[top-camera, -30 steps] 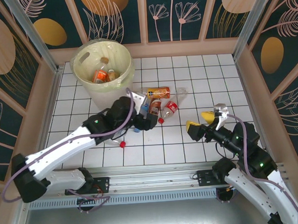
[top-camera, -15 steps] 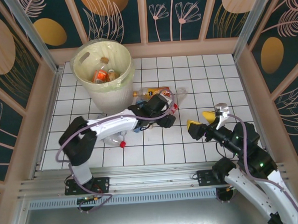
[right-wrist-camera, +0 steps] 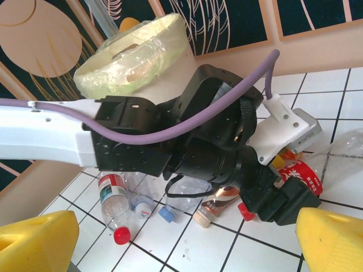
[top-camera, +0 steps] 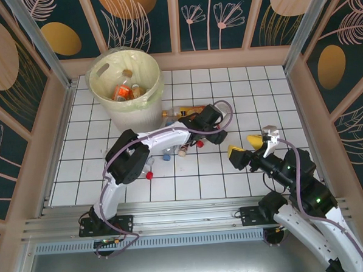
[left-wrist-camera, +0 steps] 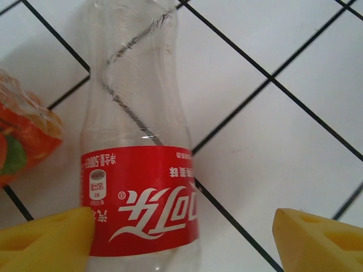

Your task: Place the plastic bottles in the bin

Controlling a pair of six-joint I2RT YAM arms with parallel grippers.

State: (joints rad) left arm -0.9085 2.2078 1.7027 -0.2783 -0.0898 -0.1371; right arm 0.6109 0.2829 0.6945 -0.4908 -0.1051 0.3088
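Observation:
A clear plastic bottle with a red label (left-wrist-camera: 142, 192) lies on the white tiles. My left gripper (left-wrist-camera: 181, 243) is open astride it: the left fingertip (left-wrist-camera: 45, 238) touches the label and the right one stands well clear. From above, the left gripper (top-camera: 215, 133) covers most of this bottle. An orange-labelled bottle (top-camera: 187, 111) lies just behind it. More bottles, one brown-labelled (right-wrist-camera: 218, 204), one blue-capped (right-wrist-camera: 184, 199) and one red-capped (right-wrist-camera: 113, 198), lie nearer the cream bin (top-camera: 125, 84), which holds several bottles. My right gripper (top-camera: 243, 146) hangs open and empty at the right.
The left arm (top-camera: 151, 140) stretches over the bottle cluster in front of the bin. The clear end of the red-labelled bottle (top-camera: 221, 112) lies behind the left gripper. Wooden walls (top-camera: 301, 93) frame the tiled floor. Bare tiles (top-camera: 258, 89) lie at the back right.
The left arm has swung right, from beside the bin across the bottle cluster to the red-labelled bottle, and its jaws have narrowed a little. The right arm has stayed put.

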